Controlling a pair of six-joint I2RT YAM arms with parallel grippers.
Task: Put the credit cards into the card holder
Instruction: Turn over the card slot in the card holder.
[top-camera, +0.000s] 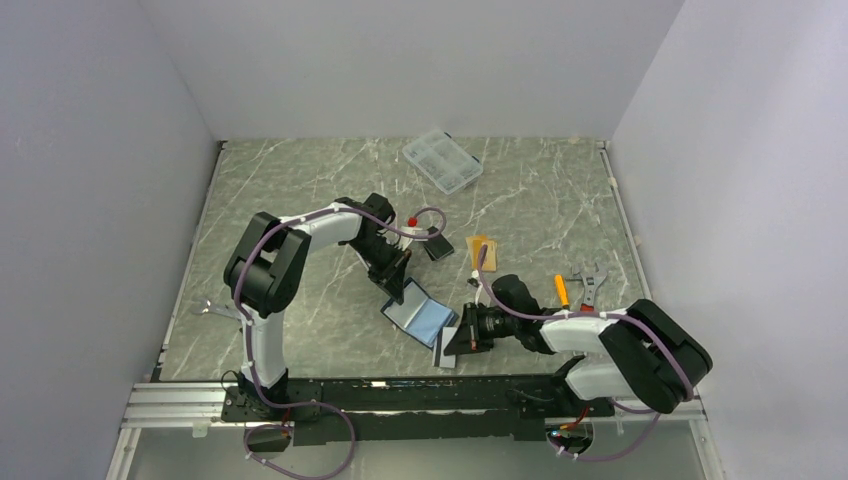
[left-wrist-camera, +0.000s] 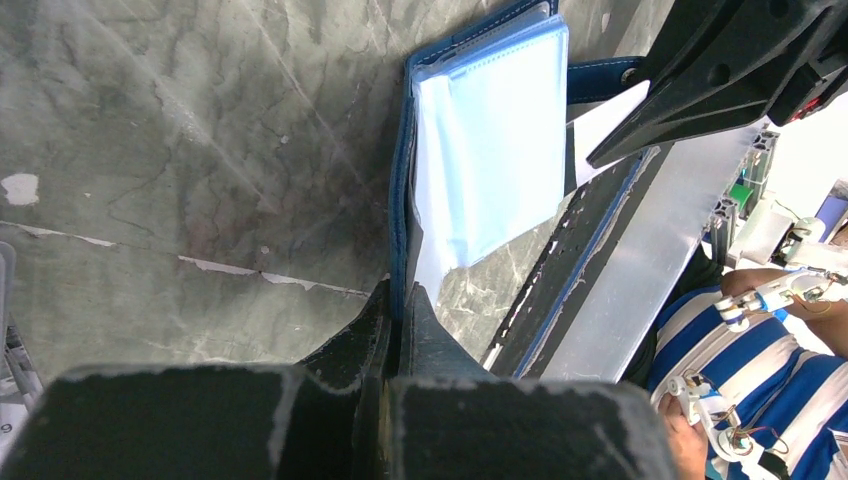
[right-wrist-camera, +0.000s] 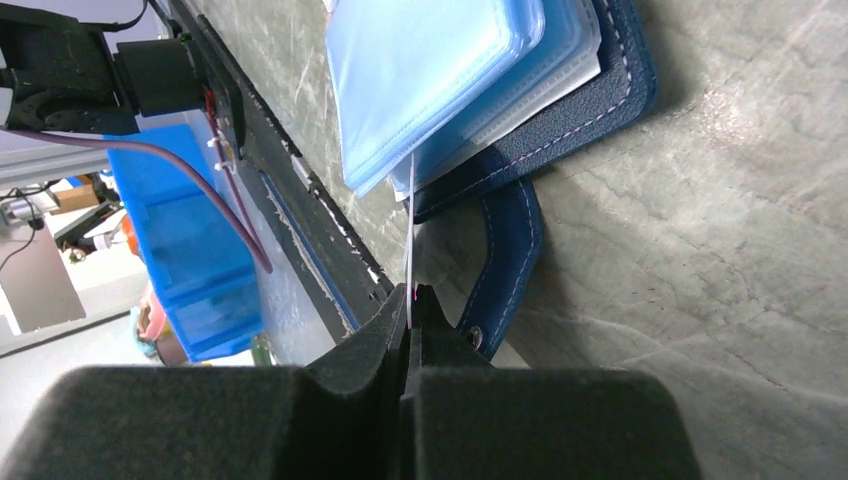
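"So, where is the card holder (top-camera: 420, 315)?"

"Open on the table (top-camera: 300, 200), near the front edge between the arms, pale blue sleeves (right-wrist-camera: 430, 70) up. The left gripper (left-wrist-camera: 400, 300) is pressed together on its navy cover edge."

"And the right gripper (right-wrist-camera: 411, 300)?"

"Pinching a pale card (right-wrist-camera: 409, 235), seen edge-on beside the snap tab (right-wrist-camera: 505, 260). Its far edge reaches the sleeves; I cannot tell whether it has entered one."

"Insertion, then?"

"I judge so. The next move calls for a straight, flat push into a sleeve mouth with the cover pinned. A black card (top-camera: 437, 246) and an orange-gold card (top-camera: 483, 248) lie farther back."
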